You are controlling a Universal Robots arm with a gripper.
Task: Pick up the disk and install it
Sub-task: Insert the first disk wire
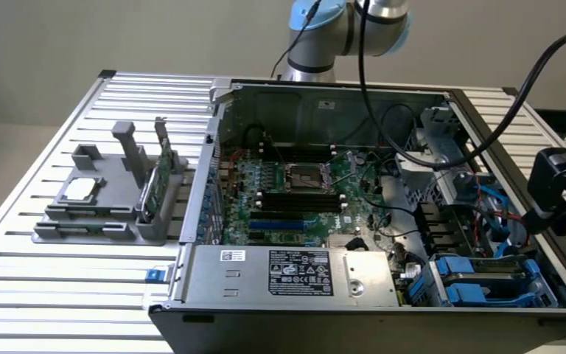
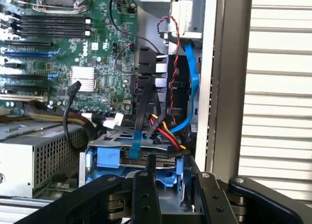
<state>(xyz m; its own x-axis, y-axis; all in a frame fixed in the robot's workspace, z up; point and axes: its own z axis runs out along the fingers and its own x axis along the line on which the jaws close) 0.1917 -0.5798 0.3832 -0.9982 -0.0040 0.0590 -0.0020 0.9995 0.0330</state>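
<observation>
Slatted table point(image 1: 47, 295), open case point(image 1: 293, 110), blue-railed disk point(image 1: 486, 280)

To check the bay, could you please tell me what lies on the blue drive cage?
A blue ribbon and red, yellow and black wires cross the blue drive cage's back edge; its inside can be seen.

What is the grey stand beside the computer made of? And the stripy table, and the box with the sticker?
The grey stand looks like matte plastic: dull, even grey, no shine. The table seems bare metal, maybe aluminium: pale silvery slats catching light. The box with the sticker looks like sheet metal: smooth silver faces, a punched vent grid.
</observation>
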